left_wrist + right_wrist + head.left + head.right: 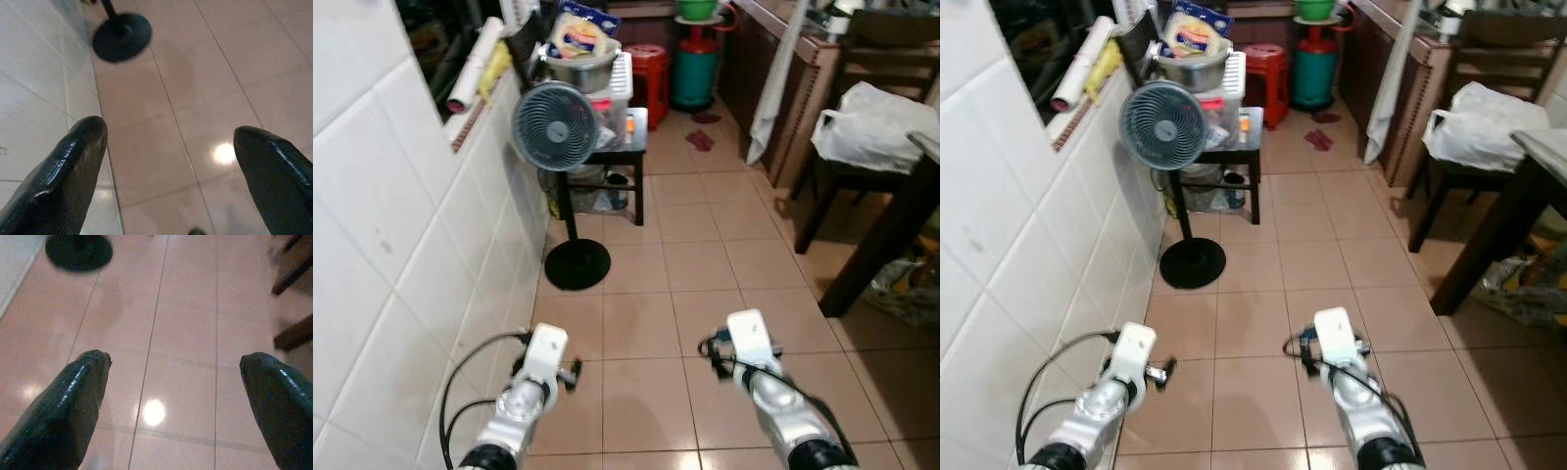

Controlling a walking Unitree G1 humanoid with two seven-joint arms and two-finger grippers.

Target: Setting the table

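Note:
A dark wooden table (886, 235) stands at the right edge, with only its leg and a corner of its top showing. Both silver arms reach forward low over the tiled floor. My left arm (533, 377) is close to the white wall and my right arm (759, 367) is in mid-aisle. In the left wrist view my left gripper (171, 132) is open, its two black fingertips wide apart over bare tiles. My right gripper (173, 360) is open too, and nothing lies between its fingers.
A standing fan (555, 125) with a round black base (577, 264) is ahead on the left beside the tiled wall (391, 245). Behind it a small black stand holds a metal bowl (578, 69). A chair with a white bag (871, 122) stands right. A red stool (649, 69) and a green gas cylinder (695, 69) stand farther back.

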